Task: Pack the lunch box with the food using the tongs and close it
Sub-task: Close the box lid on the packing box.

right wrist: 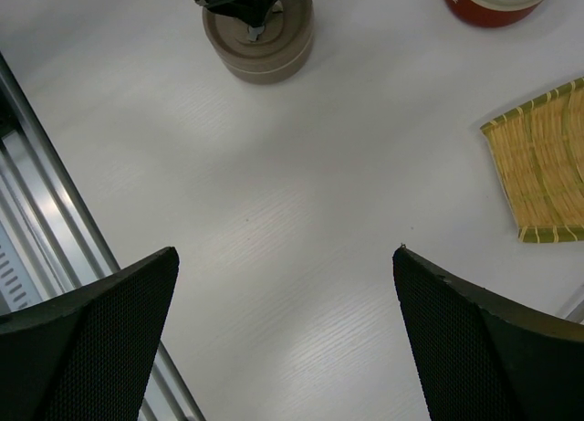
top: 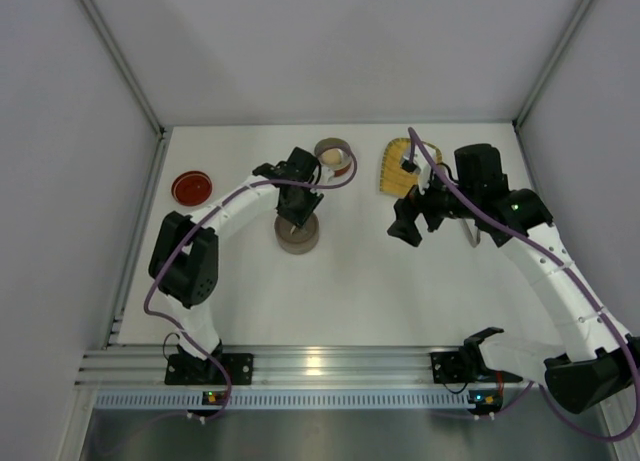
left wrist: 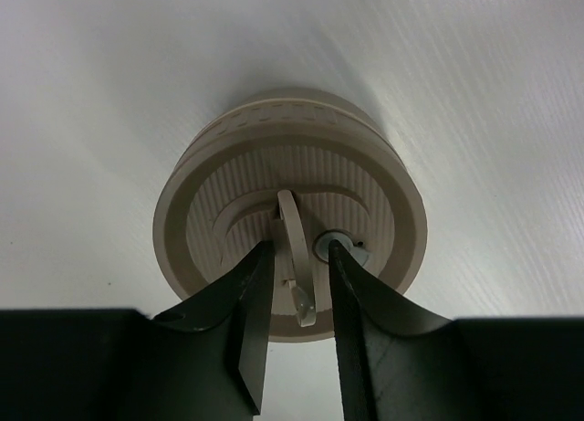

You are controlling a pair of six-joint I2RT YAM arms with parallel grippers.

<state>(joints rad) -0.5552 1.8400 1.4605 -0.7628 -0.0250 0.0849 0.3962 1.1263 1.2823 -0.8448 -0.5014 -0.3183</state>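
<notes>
Straddling beige lid handle (left wrist: pixel 294 247), left fingers (left wrist: pixel 245 348) narrowly parted, right fingers (right wrist: pixel 91 348) spread wide

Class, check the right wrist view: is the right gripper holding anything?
No, the right gripper stands wide open, and only the white table shows in its gap.

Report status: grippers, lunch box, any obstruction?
Left gripper astride handle on beige tin, not yet gripping. Right gripper open over table. Nothing in the way.
</notes>
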